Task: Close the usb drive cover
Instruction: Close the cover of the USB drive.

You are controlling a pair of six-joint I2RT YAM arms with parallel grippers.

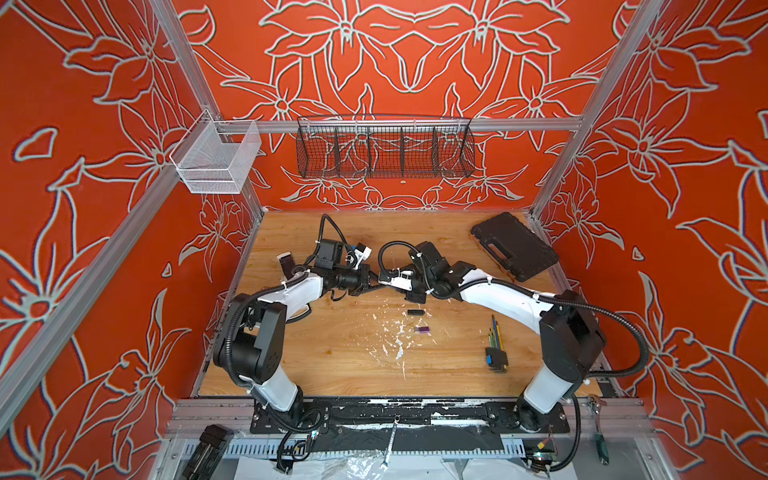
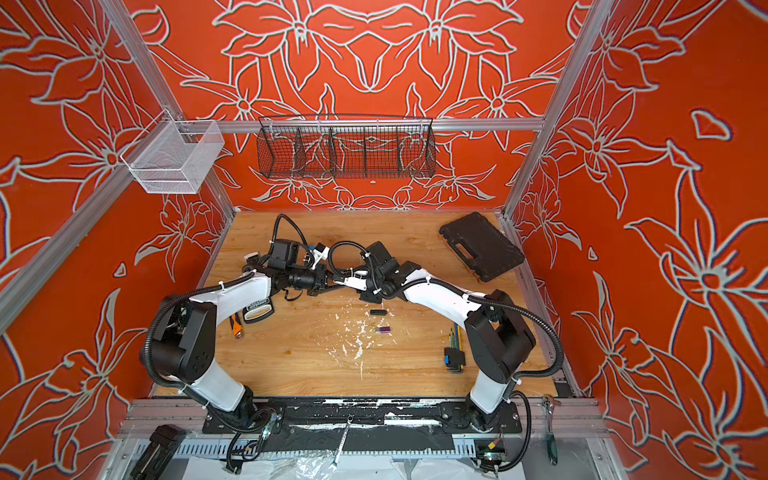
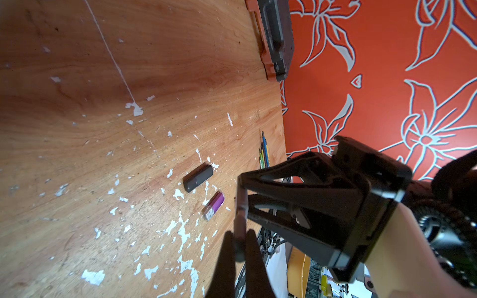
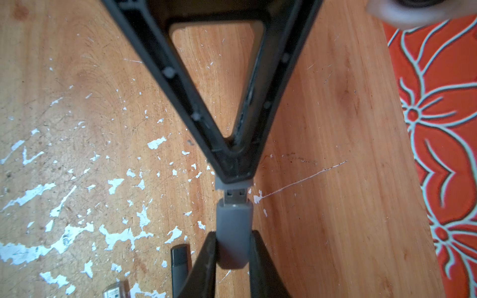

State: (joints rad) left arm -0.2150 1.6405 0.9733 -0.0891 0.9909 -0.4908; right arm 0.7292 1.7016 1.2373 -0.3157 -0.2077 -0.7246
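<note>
**1. Left end effector** (image 4: pixel 233 175): clenched on the small pale grey cover (image 4: pixel 233 185), pinched at the very fingertips. Held off the worktop (image 1: pixel 332 357), near its centre in both top views.

**2. Right end effector** (image 4: pixel 233 233): grasping the grey usb drive (image 4: pixel 233 224) by its rear half, with the metal connector (image 4: pixel 235 197) aimed straight at the cover. Meets the left one tip to tip, clear of the wood.

**3. Task's thing:** in mid-air between the two end effectors. Cover mouth in line with the connector and touching its tip. Possibly already started onto the plug, but not settled, given the blur at the joint.

**4. Progress, as a judgement:** pick-up of both parts done; alignment done. Still to do: pressing cover and body together until flush, with no bright metal on show. Most of the connector's length exposed, so seating hardly begun. Release and set-down also outstanding.

**5. Also on the worktop:**
- black drive (image 1: pixel 415 312) and purple drive (image 1: pixel 423 329), at 5 o'clock from the meeting point, untouched, near each other but apart
- hex key set (image 1: pixel 496 349), at 4 o'clock
- black tool case (image 1: pixel 514 246), at 2 o'clock, by the far corner
- white paint flecks scattered across the middle
</note>
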